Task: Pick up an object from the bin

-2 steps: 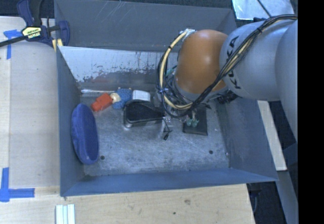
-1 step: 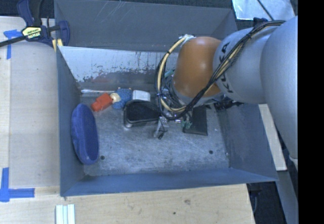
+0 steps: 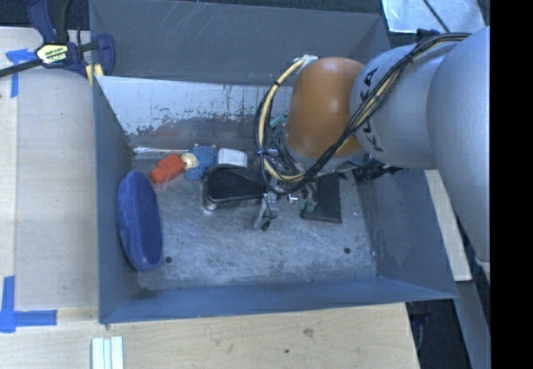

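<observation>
My gripper [image 3: 266, 216] hangs low over the middle of the bin floor, below the orange wrist cover. Its tip is at the right end of a black rounded object [image 3: 231, 186] with a silvery lower edge, and I cannot tell whether they touch. A flat black block [image 3: 326, 201] lies just to the gripper's right, partly hidden by the wrist. Nothing shows in the gripper.
Near the back wall lie a small orange piece [image 3: 169, 168] and a blue and white item [image 3: 212, 157]. A long blue oval pad [image 3: 138, 220] rests along the left wall. The arm covers the bin's right back part.
</observation>
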Action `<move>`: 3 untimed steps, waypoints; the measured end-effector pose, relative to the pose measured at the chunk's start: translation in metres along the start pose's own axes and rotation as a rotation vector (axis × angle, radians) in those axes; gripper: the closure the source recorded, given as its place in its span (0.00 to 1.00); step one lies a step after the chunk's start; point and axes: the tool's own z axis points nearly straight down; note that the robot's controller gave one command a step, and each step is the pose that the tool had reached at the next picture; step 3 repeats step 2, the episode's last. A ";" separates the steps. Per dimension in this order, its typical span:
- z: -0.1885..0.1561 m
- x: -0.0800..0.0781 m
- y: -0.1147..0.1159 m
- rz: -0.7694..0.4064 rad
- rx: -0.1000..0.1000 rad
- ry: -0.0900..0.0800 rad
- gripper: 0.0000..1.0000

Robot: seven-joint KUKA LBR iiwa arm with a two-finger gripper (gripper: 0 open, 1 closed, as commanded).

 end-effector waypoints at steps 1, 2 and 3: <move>0.000 0.000 -0.001 0.001 0.001 0.001 1.00; -0.062 0.000 -0.002 0.002 0.002 0.005 1.00; -0.062 0.000 -0.002 0.002 0.002 0.005 1.00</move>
